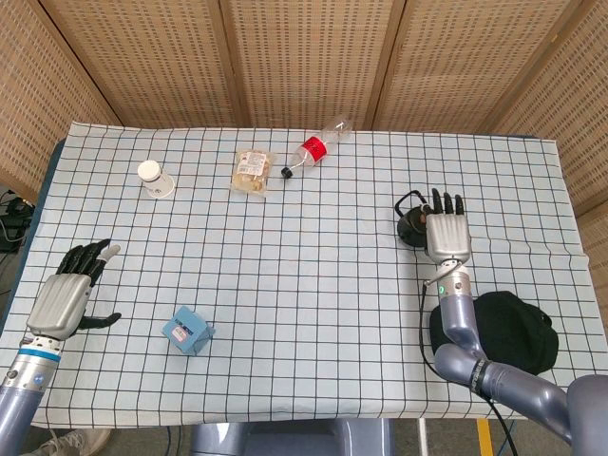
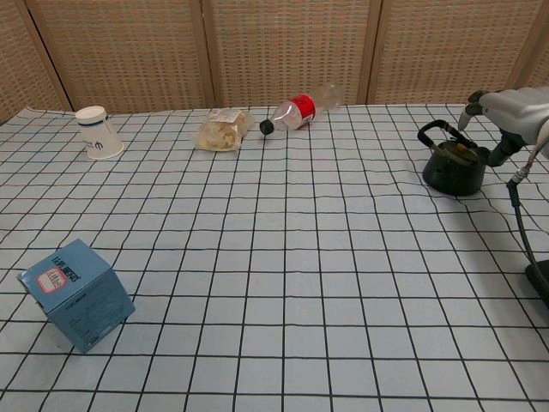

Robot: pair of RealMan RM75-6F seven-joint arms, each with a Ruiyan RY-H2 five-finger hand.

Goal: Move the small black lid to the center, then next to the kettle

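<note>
The black kettle (image 1: 412,228) (image 2: 449,166) stands right of the table's middle, its handle towards the left. A small dark lid (image 2: 461,149) appears to sit on top of it. My right hand (image 1: 446,233) (image 2: 508,108) hovers just beside the kettle on its right, fingers stretched out and apart, with nothing seen in it. At the table's near left edge my left hand (image 1: 71,290) hangs with its fingers spread and empty; only the head view shows it.
A blue box (image 1: 188,331) (image 2: 75,293) lies near left. At the back are a white cup (image 1: 152,177), a snack bag (image 1: 253,170) and a lying bottle with a red label (image 1: 316,146). A black cloth lump (image 1: 513,328) sits near right.
</note>
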